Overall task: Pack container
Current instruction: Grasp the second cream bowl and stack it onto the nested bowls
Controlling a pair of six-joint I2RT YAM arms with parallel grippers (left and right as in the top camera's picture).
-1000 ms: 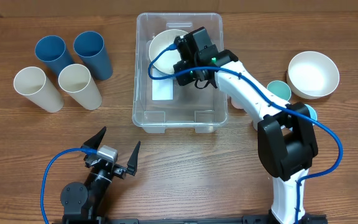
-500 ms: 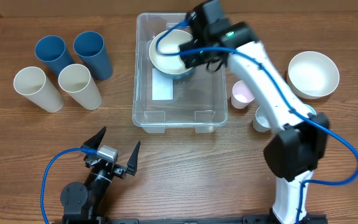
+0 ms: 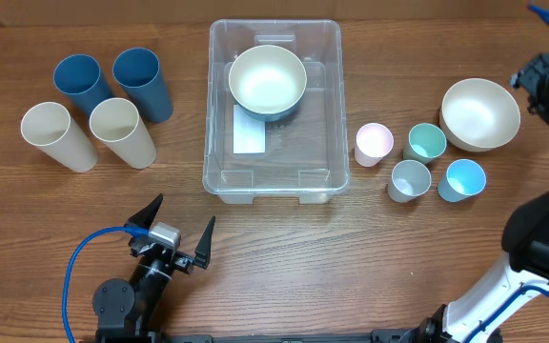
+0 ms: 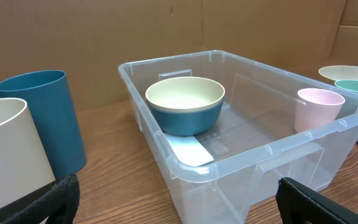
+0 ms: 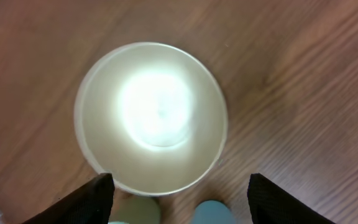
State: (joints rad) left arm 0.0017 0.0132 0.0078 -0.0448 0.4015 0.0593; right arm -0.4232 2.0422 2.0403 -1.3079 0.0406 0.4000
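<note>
Far left of the table: left cream cup [image 3: 46,135], right cream cup [image 3: 122,131], left blue cup [image 3: 82,84] and right blue cup [image 3: 141,84], all upright and bunched together.
Left gripper [image 3: 185,209] sits at the near edge, in front of the cups. Jaws released, wide apart, nothing between them.
Container [image 3: 317,143] is centre table, upright, top open, white label [image 3: 250,138] flat on its floor.
One bowl [image 3: 267,80] is inside it, cream inside and blue outside, upright at the far end, resting on the label's far edge.
Right of the container: pink cup [image 3: 374,143] just beside its wall, then green cup [image 3: 426,143], grey-white cup [image 3: 409,179] and light blue cup [image 3: 461,179], clustered upright.
Cream bowl [image 3: 480,114] is near the green cup, on the table.
Right gripper [image 5: 180,180] is at the right edge. Its wrist view looks straight down into the cream bowl. Jaws released, fingers spread, gripping nothing.
</note>
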